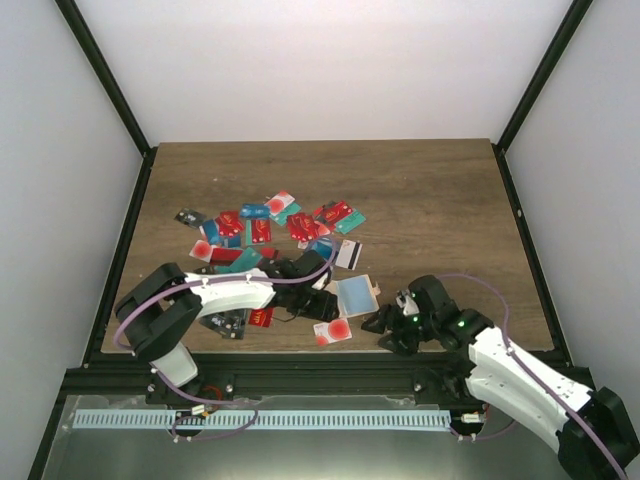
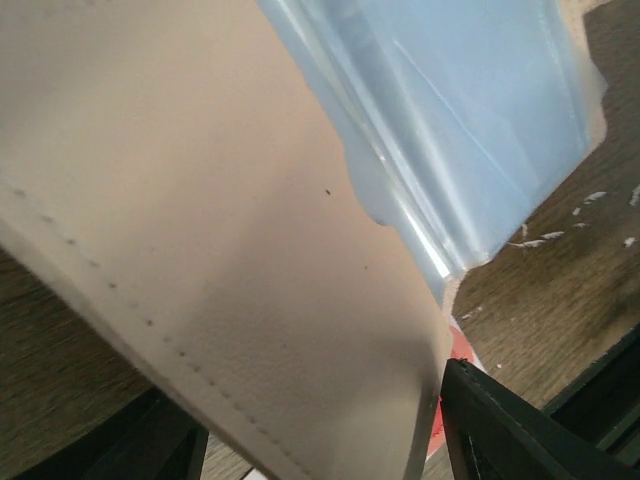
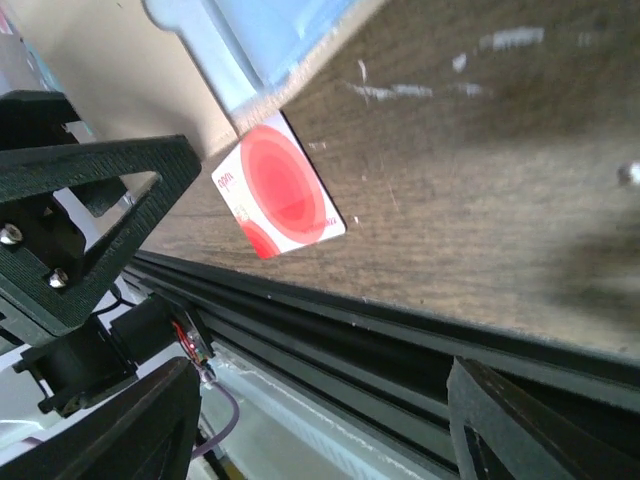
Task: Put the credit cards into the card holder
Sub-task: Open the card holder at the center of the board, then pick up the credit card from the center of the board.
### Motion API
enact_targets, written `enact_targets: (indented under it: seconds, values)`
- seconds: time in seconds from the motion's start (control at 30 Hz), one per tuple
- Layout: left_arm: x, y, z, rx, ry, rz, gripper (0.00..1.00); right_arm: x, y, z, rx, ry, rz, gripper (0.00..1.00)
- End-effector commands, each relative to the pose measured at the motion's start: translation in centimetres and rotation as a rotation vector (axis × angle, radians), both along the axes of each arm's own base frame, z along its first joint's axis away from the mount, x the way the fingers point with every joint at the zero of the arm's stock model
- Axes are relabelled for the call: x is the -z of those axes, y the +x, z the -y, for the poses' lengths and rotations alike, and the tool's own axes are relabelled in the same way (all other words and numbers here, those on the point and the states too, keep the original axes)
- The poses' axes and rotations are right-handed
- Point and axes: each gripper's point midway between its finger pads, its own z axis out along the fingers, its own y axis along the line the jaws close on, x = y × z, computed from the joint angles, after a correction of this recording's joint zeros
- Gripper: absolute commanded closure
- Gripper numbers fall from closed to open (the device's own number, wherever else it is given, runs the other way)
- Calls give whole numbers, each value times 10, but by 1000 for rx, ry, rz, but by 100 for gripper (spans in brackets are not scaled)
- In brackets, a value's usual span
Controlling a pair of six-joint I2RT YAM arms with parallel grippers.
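Several credit cards (image 1: 270, 225) in red, teal, blue and black lie scattered mid-table. A white card with a red circle (image 1: 332, 332) lies near the front edge and also shows in the right wrist view (image 3: 280, 190). The tan card holder (image 1: 355, 295) lies open, its clear sleeves (image 2: 470, 110) showing. My left gripper (image 1: 325, 303) is at its left side with jaws wide. The tan flap (image 2: 220, 250) fills the space between the fingers (image 2: 520, 430). My right gripper (image 1: 385, 330) is open and empty, just right of the white card, over the front edge (image 3: 320, 430).
The black frame rail (image 1: 320, 375) runs along the table's near edge, right under my right gripper. More cards (image 1: 235, 322) lie beneath my left arm. Black posts (image 1: 110, 90) and white walls close in the sides and back.
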Motion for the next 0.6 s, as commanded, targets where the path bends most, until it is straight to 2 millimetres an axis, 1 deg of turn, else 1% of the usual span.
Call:
enact_targets:
  seconds: [0.0,0.23,0.4,0.47,0.57]
  values:
    - [-6,-8,13,41,-80,-3,35,-4,-6,-9,60,43,-44,30]
    - [5,-30,8,104,-73,-51,37,5,-26,-20,135,1,-120,29]
    - [9,-45,3,135,-81,-73,37,23,-41,-30,158,-50,-169,29]
    - [9,-49,1,145,-82,-77,38,26,-43,-36,171,-59,-161,29]
    - [10,-55,-2,154,-85,-90,38,30,-39,-44,192,-60,-129,29]
